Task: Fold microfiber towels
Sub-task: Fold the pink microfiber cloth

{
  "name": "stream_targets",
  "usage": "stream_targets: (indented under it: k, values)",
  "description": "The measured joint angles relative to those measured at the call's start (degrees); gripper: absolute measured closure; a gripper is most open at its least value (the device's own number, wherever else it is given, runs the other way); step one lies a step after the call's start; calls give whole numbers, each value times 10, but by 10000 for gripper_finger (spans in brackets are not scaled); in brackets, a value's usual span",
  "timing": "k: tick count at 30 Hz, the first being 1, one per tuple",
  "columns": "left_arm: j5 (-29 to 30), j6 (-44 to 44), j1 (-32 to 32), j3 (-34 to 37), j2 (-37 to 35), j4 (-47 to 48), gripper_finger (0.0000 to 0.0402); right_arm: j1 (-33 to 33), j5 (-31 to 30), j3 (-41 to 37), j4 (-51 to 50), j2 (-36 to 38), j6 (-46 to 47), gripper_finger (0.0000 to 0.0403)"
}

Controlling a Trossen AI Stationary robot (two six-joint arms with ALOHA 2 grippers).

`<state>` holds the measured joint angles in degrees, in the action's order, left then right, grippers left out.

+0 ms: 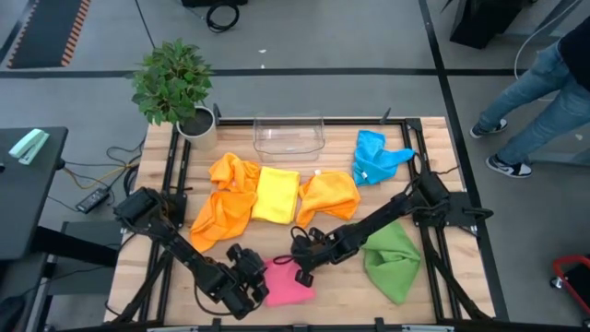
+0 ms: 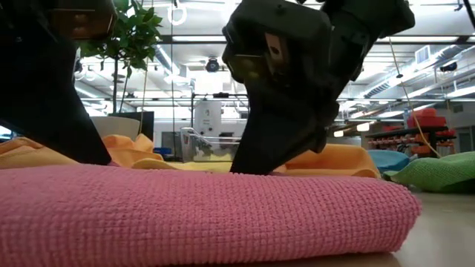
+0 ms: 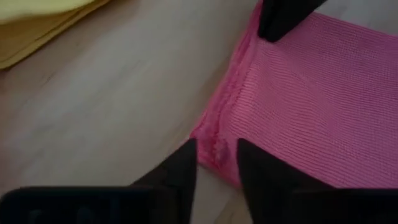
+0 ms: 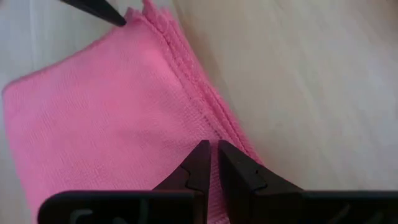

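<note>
Beyond pink towel [image 2: 200,211], low view shows room.

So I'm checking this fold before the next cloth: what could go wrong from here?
1. The left gripper is open around a corner of the folded pink towel; pulling away, a finger might snag it and undo the fold.
2. The right gripper pinches the layered edge; lifting without releasing would likely drag the layers apart.
3. The pink towel lies near the table's front edge, so a tug might slide it off.
</note>
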<state>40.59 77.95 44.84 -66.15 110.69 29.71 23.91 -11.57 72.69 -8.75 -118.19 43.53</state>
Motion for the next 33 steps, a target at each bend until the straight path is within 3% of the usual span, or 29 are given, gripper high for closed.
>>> stream_targets:
  k: [4,8,11,14,19,26,33]
  values:
    - [0,-5,-1,1,-19,23,189,-3,-1,0,-1,-1,0,364]
    - [14,-76,0,0,-77,0,135,-7,-6,0,-7,-1,-1,364]
    - [22,-197,0,-1,-91,-82,119,-10,-6,0,-8,-1,-3,364]
    - [-6,-338,-7,-1,-63,-145,123,-13,-6,0,-7,-1,-4,364]
    - [-47,-381,-51,0,-19,-149,189,-13,-6,0,-2,-1,-2,364]
    - [-48,-401,-88,0,-13,-162,377,-13,-6,0,-3,-1,5,364]
    - [-60,-437,-77,0,1,-174,395,-13,-10,0,-3,-1,9,364]
